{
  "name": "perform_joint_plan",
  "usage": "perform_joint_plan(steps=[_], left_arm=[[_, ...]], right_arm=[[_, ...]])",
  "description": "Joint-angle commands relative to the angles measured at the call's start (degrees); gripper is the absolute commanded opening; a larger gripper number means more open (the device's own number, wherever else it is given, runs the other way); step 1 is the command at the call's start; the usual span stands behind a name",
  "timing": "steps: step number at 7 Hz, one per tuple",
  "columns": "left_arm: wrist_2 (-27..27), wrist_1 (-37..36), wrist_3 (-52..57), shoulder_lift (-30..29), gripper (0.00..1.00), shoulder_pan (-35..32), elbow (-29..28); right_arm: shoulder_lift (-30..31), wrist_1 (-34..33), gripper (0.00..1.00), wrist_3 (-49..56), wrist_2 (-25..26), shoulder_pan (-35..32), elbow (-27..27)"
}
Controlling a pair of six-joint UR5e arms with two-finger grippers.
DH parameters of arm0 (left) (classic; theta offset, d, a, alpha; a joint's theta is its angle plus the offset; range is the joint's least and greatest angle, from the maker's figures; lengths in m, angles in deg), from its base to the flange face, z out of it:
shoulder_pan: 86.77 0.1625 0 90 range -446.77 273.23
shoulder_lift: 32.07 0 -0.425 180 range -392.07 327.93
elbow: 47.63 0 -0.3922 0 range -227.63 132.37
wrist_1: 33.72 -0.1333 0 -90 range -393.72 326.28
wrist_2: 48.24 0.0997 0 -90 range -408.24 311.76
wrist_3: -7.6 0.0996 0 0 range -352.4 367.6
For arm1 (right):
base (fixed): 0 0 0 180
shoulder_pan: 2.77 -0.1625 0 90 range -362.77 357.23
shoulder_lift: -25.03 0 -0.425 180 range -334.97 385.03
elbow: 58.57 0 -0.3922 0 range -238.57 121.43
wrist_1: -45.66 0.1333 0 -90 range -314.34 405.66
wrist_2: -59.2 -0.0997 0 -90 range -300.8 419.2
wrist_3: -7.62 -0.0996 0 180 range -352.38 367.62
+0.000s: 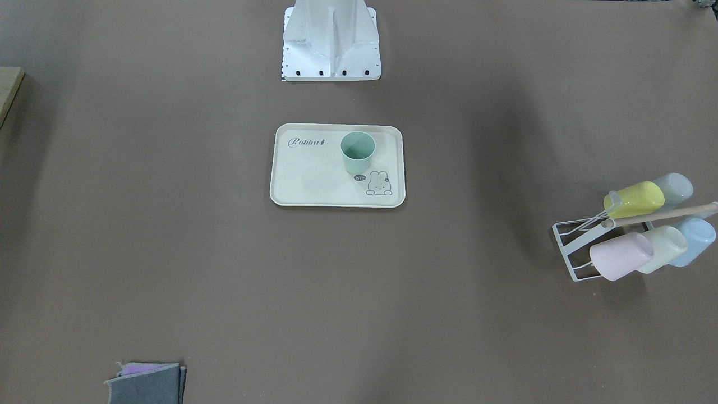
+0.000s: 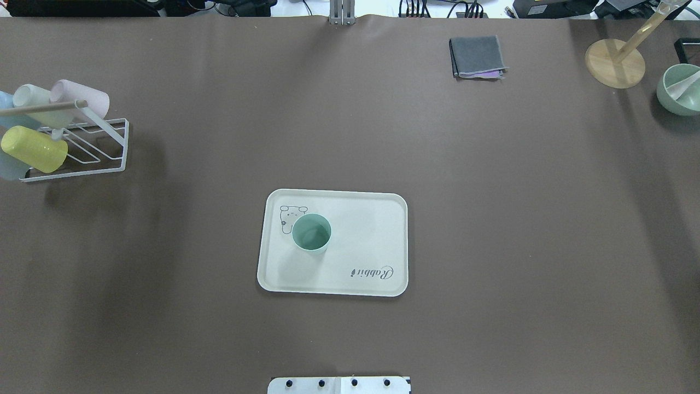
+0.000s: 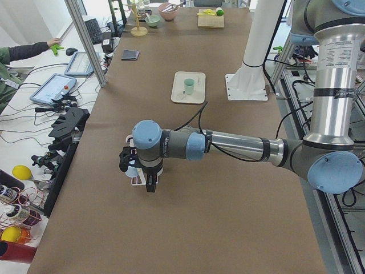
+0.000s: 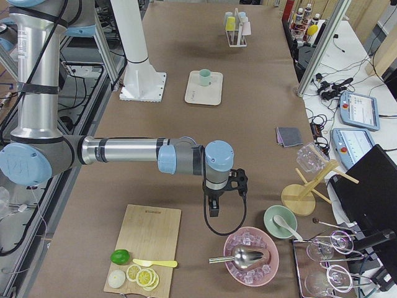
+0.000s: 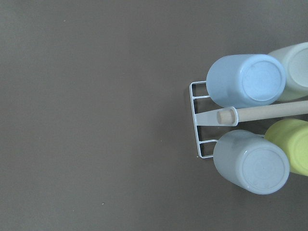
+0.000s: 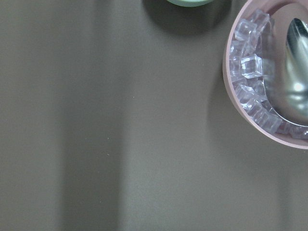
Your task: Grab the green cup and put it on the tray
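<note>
The green cup (image 1: 357, 151) stands upright on the cream "Rabbit" tray (image 1: 314, 182), near the bunny drawing. Cup (image 2: 311, 232) and tray (image 2: 363, 230) lie mid-table in the overhead view, and far off in both side views (image 3: 189, 86) (image 4: 204, 77). My left gripper (image 3: 150, 184) hangs over the cup rack, far from the tray; I cannot tell whether it is open or shut. My right gripper (image 4: 213, 210) hangs near a pink ice bowl at the other end; I cannot tell its state either. Neither gripper shows in the overhead, front or wrist views.
A white wire rack (image 2: 82, 148) holds yellow, pink, cream and light blue cups (image 5: 245, 79). A folded grey cloth (image 2: 477, 56), a wooden stand (image 2: 615, 63) and a green bowl (image 2: 678, 90) sit at the far side. The pink ice bowl (image 6: 269, 72) and a cutting board (image 4: 149, 242) lie near the right arm.
</note>
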Motion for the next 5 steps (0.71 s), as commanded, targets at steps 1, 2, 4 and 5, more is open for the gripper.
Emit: perform_joint_plan(steps=[1,2,4,5], left_arm=[[0.0,0.0,0.0,0.0,0.99,0.0,-0.1],[0.0,0.0,0.0,0.0,0.99,0.0,-0.1],[0.0,0.0,-0.3,0.0,0.99,0.0,0.2],[0.0,0.0,-0.4,0.0,0.99,0.0,0.2]], right_arm=[[0.0,0.0,1.00,0.0,0.0,0.0,0.0],[0.0,0.0,1.00,0.0,0.0,0.0,0.0],[0.1,0.0,1.00,0.0,0.0,0.0,-0.1],[0.1,0.0,1.00,-0.1,0.0,0.0,0.0]])
